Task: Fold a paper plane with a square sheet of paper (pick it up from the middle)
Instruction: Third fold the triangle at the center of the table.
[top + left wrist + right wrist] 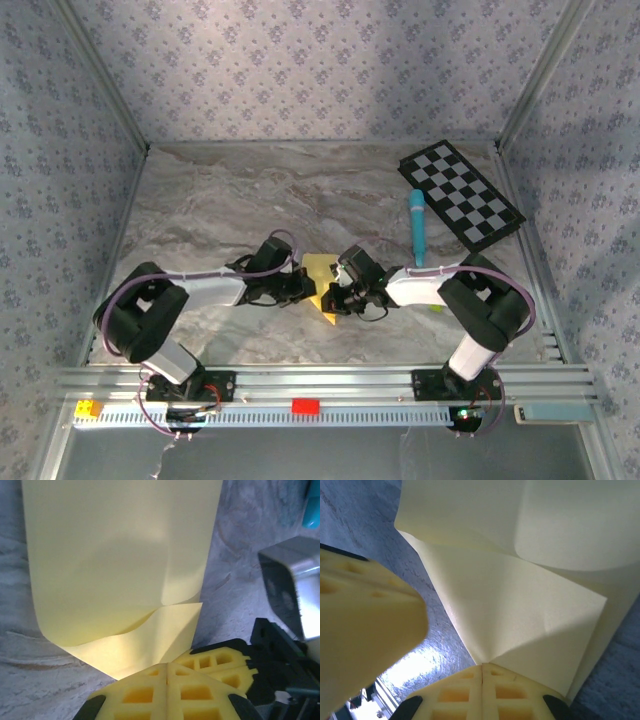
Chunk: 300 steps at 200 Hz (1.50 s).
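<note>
With the right hand pinching the square sheet of paper (320, 278), the two arms are meeting near the middle of the counter (220, 210), somewhat closer to its near edge than to its far one. The left hand (166, 669) is clamping its yellow fingers (137, 695) tight together, and the paper is lying beyond their empty tips. The right hand (482, 669) is gripping the paper from the other side: its fingers are pressed flat against each other with the point of a folded flap caught between the tips.

The paper is no longer lying flat. From the left wrist it is rising as a broad pale sheet with a second layer peeking out beneath, the two overlapping at a slanted edge. From the right wrist a triangular flap is showing below a layer that is curling over in a soft roll rather than a sharp crease.

The two hands are sitting just beside each other, the right one's yellow pads showing at the lower right of the left wrist view.

Well apart, a black-and-white checkered board (461, 195) is lying at the far right corner, and a light-blue marker (417, 228) is lying just in front of it. A yellow block (88, 408) and a red block (305, 406) are sitting on the rail along the near edge.
</note>
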Motion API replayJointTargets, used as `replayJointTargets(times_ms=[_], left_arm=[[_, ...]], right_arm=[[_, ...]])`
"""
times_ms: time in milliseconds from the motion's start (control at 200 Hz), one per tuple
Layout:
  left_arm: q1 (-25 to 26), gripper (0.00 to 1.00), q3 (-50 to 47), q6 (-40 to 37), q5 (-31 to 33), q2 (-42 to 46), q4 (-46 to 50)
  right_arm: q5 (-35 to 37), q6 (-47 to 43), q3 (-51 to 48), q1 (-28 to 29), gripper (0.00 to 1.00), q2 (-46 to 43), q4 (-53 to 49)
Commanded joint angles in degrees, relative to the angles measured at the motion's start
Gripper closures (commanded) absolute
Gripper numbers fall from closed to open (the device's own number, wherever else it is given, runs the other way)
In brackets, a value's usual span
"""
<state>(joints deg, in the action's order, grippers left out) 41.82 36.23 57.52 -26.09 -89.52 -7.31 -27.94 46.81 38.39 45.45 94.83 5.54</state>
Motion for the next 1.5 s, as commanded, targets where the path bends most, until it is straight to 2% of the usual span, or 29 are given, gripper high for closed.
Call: replayJointTargets(times_ms=[0,230,675,960,1279,1494], left_arm=[[0.36,0.99,0.61,0.14,0.49,-2.61,0.39],[-0.59,1.0,1.13,-1.43,4.77,-5.66,3.45],[-7.89,1.0,4.02,-6.35,5.36,-5.21,9.88],[-10.61,1.0,6.55,-8.34,5.89,-5.05,13.73],[-9.89,0.95,6.51,-8.38,3.77,3.86,12.9],[-4.56,0.94,6.49,-7.72,0.37,3.25,9.49]], right_arm=[[3.07,0.56,-1.97,-0.69,0.96,0.62,-5.48],[3.07,0.19,-2.7,-0.64,0.97,0.46,-5.96],[3.32,-1.28,-2.84,-0.72,0.98,-0.12,-7.47],[2.91,-1.81,-2.37,-0.74,0.98,-0.26,-7.91],[2.69,-1.98,-1.7,-0.79,0.98,0.35,-7.77],[2.89,-1.91,-1.52,-0.83,0.97,0.27,-8.0]])
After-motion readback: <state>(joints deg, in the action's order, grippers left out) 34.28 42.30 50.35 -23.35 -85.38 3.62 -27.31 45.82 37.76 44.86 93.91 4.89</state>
